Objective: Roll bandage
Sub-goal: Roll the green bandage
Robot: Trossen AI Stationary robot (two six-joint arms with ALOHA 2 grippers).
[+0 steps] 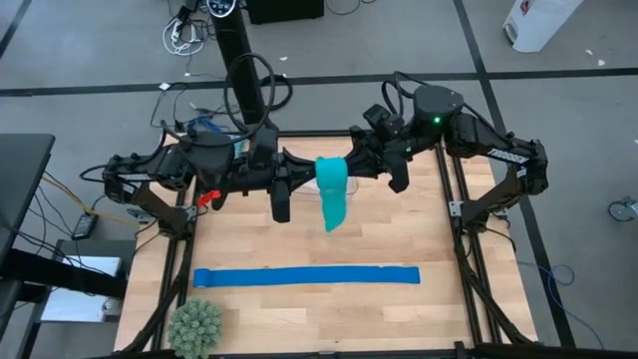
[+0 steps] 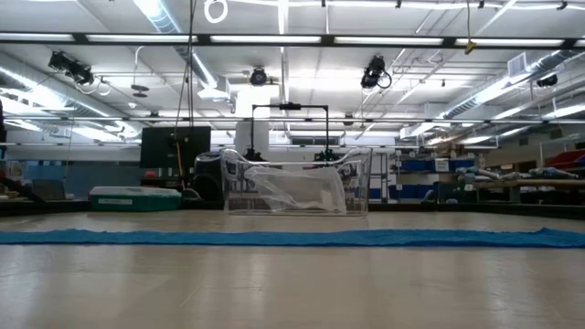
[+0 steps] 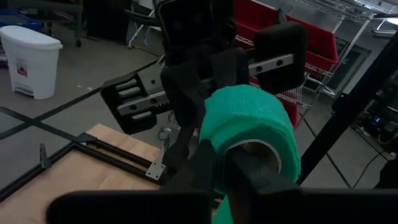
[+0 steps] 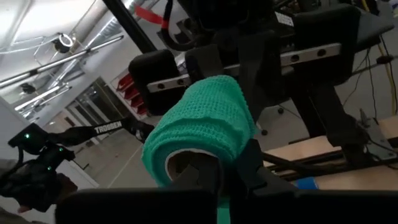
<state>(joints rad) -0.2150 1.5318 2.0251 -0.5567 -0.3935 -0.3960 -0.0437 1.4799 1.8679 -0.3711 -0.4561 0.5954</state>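
Bandage (image 1: 332,187) held up in the air over the far half of the table (image 1: 399,309), midway between the two arms, partly wound into a teal roll with a loose tail hanging down toward the wood. From the left, left gripper (image 1: 307,175) reaching in to one end of the roll, fingers (image 3: 205,165) drawn close and pinching the roll's edge at its hollow core in the left wrist view. Roll itself (image 3: 249,134) sitting right at those fingertips, touching them. From the right, right gripper (image 1: 351,163) meeting the opposite end, fingers (image 4: 249,158) pressed together on the rim of the roll (image 4: 199,127) around the hollow middle. Nearer the front, well apart from the grippers, blue strip (image 1: 306,276) lying flat and straight across the table. At the front left corner, spiky green ball (image 1: 194,324).
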